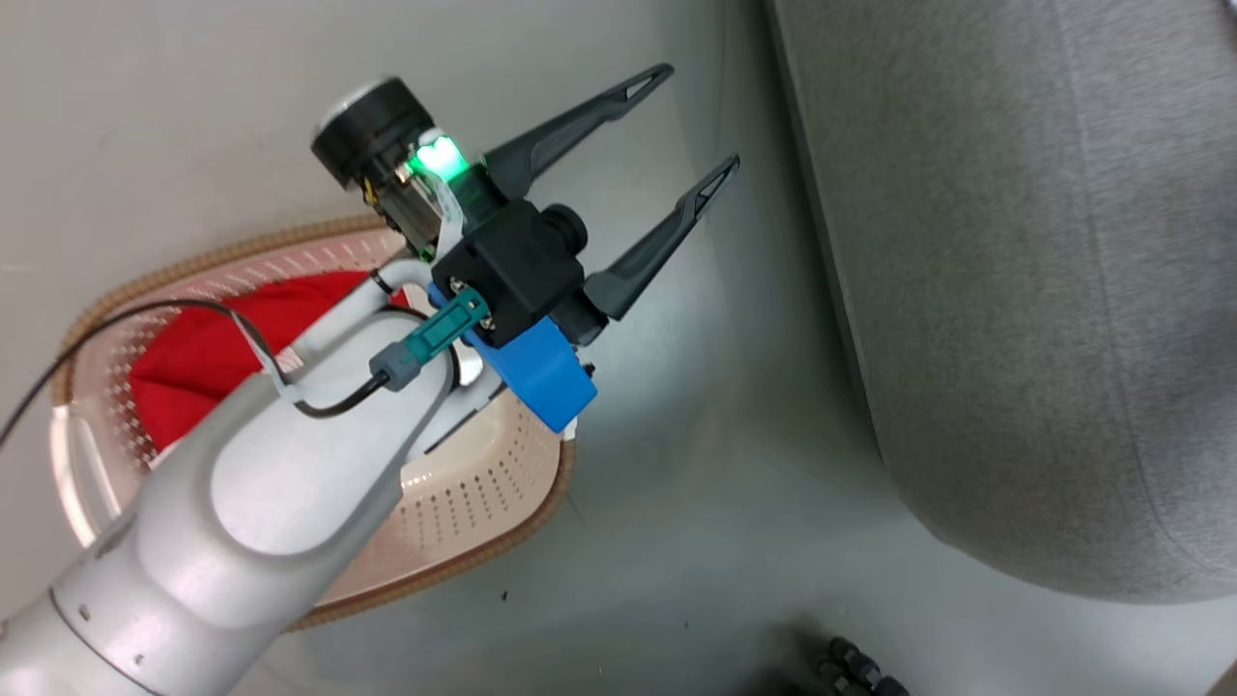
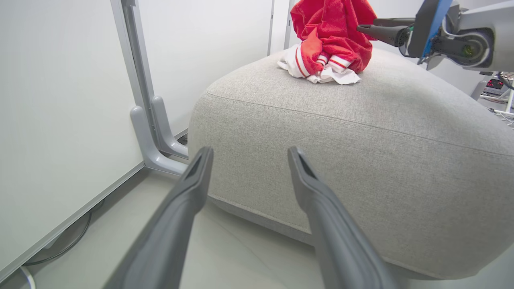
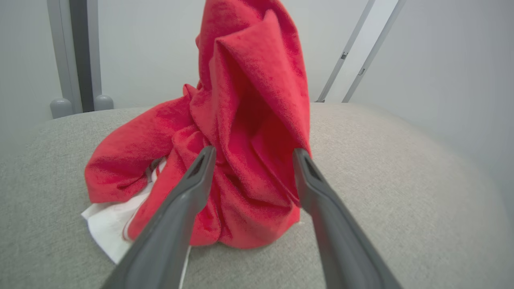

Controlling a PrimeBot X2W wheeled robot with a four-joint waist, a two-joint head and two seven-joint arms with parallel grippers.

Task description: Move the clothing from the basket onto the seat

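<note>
**Head view.** The left gripper [image 1: 701, 116] has its jaws wide and holds nothing. Its fingers aim toward 2 o'clock over the floor [image 1: 696, 483], between the basket [image 1: 556, 483] and the seat [image 1: 1015, 290]. The basket lies at 8 o'clock, partly covered by the pale left arm [image 1: 242, 503]. Garment A [image 1: 208, 348], plain red where visible, lies inside it against the 10 o'clock wall. The seat takes up the 3 o'clock side and stands apart from the basket.

**Left wrist view.** The 2 left fingers are spread, with the seat's near flank beyond them. Garment B [image 2: 333, 36] sits on the seat's top at 1 o'clock, and its white striped trim [image 2: 321, 74] is bunched at its base. The right gripper [image 2: 367, 27] reaches in from 2 o'clock, with its tips at the garment's side. A wall panel [image 2: 60, 120] and a grey post [image 2: 140, 100] stand at 9 to 10 o'clock.

**Right wrist view.** The right gripper's jaws are wide and clamp nothing. Garment B rises in a tall peak just beyond and between the 2 fingers, and its top is cut off at 12 o'clock. Its lower folds rest on the seat, with white cloth showing at 8 o'clock.

**Task state.** 1 garment is on the seat and 1 is in the basket.
</note>
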